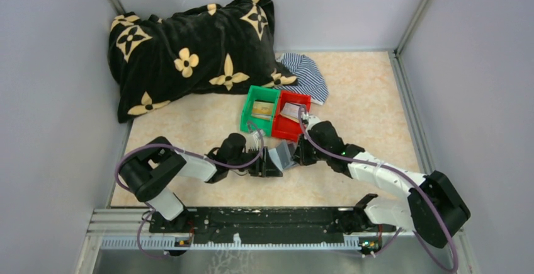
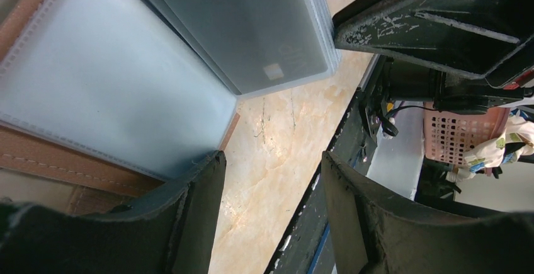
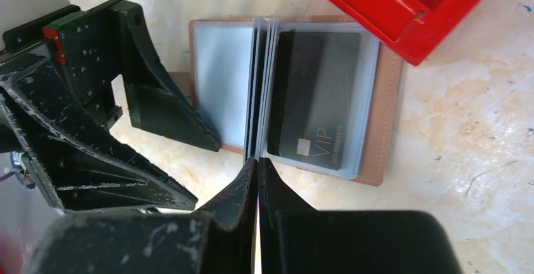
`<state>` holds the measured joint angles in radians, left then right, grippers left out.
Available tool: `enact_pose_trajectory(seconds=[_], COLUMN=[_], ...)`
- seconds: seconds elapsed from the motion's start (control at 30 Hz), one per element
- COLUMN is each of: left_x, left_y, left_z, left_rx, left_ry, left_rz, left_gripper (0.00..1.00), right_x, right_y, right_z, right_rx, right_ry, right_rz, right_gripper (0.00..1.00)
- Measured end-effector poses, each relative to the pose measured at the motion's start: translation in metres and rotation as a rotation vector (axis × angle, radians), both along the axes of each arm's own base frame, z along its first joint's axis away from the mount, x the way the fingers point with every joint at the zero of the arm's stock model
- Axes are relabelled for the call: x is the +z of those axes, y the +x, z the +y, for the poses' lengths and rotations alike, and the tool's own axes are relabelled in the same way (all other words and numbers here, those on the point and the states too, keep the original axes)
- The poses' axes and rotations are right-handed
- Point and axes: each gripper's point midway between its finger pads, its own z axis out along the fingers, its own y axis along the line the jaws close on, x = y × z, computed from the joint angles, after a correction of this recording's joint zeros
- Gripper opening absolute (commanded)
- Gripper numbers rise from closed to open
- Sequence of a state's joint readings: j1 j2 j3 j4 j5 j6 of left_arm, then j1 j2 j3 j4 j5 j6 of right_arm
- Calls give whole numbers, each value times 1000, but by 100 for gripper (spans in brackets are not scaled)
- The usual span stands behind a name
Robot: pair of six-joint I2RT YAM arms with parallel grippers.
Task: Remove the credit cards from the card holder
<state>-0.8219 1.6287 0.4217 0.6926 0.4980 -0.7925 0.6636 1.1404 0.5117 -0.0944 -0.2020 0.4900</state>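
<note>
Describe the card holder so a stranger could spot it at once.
From the black flowered pillow, come forward to the red bin. Just nearer than it lies the card holder: flat, brown-edged, open on clear sleeves, one showing a dark VIP card.

The top view looks down from high at the near edge over the whole tabletop (image 1: 365, 110). Both wrist views sit close to the open card holder (image 3: 217, 85), their shared ground; the left seems steeply tilted.

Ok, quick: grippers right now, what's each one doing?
Left gripper: open, holding nothing; one finger at the edge of the flat brown leather card holder.
Right gripper: shut, tips at its clear plastic sleeves; a pinch cannot be told.
</note>
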Motion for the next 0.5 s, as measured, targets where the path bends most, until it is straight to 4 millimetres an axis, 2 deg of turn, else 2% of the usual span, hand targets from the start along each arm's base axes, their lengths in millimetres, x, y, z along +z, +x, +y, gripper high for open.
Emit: enact_pose_trajectory(seconds=[0.3, 0.5], left_x=[1, 9], left_y=[-1, -8], left_z=[3, 20], left_rx=[4, 30], left_ry=[3, 38], left_rz=[-9, -31], left_gripper=[63, 63], right_x=[4, 1], right_y=[-6, -13], right_z=[11, 19], right_rx=[23, 53], right_ry=[25, 23], right_rz=[0, 15], right_gripper=[0, 0])
